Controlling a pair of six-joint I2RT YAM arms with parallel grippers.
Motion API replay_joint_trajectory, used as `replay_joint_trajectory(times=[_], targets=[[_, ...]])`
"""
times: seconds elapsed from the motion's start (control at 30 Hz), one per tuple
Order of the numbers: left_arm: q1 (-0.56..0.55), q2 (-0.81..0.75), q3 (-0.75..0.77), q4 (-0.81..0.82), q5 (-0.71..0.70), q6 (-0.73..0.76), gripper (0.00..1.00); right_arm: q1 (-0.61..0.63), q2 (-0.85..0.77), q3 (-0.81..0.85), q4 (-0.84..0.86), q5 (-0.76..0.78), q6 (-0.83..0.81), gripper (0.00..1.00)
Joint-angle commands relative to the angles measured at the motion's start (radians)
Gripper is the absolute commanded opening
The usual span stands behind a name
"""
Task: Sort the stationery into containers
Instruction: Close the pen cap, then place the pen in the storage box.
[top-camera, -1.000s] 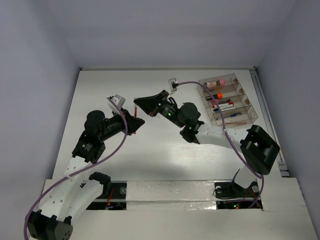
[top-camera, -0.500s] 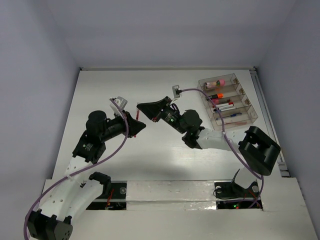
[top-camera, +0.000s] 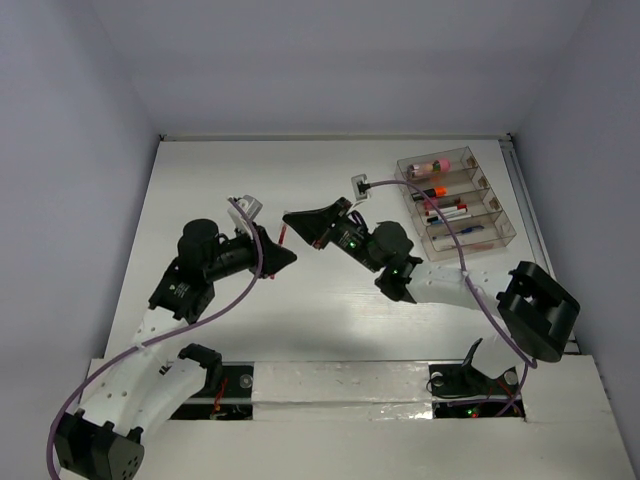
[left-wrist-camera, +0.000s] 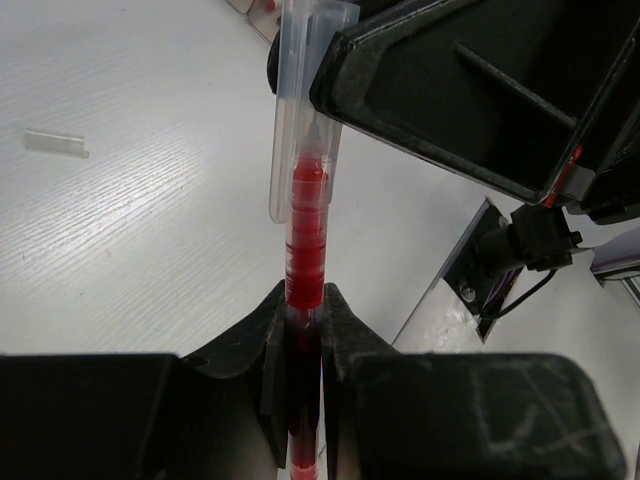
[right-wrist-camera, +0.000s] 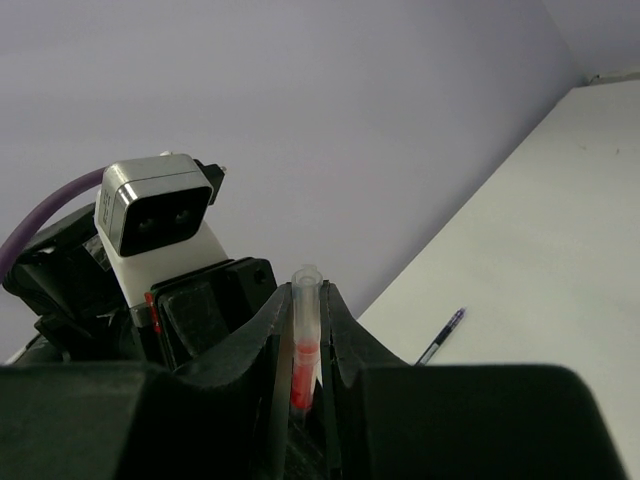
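A thin red pen (left-wrist-camera: 305, 240) with a clear cap (left-wrist-camera: 297, 110) is held in the air between both grippers; it also shows in the top view (top-camera: 284, 236). My left gripper (left-wrist-camera: 305, 310) is shut on the pen's red barrel. My right gripper (right-wrist-camera: 305, 300) is shut on the clear cap (right-wrist-camera: 305, 305), facing the left gripper (top-camera: 283, 254). The clear organiser (top-camera: 497, 238) stands at the far right and holds a pink cylinder (top-camera: 432, 165), an orange-capped highlighter (top-camera: 432, 191) and several pens.
A blue pen (right-wrist-camera: 441, 337) lies on the white table in the right wrist view. A small clear piece (left-wrist-camera: 55, 143) lies on the table left of the pen. The left wrist camera (right-wrist-camera: 155, 205) is close in front of the right gripper.
Both grippers have shifted a little right and toward the near edge, staying together on the red pen. The right arm's elbow has moved right.
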Motion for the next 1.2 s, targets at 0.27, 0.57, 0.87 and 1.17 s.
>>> replay_joint_trajectory(times=[0.27, 0.57, 0.87, 1.17], targets=[[0.023, 0.049, 0.146, 0.177, -0.152, -0.031, 0.0, 0.043, 0.042, -0.003, -0.102, -0.283, 0.065, 0.0], [0.003, 0.107, 0.22, 0.166, -0.158, -0.008, 0.0, 0.043, 0.039, -0.049, -0.131, -0.313, 0.063, 0.0], [-0.015, 0.15, 0.267, 0.169, -0.178, 0.0, 0.0, 0.086, 0.012, -0.083, -0.246, -0.238, -0.022, 0.0], [-0.015, 0.152, 0.27, 0.169, -0.207, 0.014, 0.0, 0.086, 0.025, -0.085, -0.337, -0.434, -0.08, 0.0]])
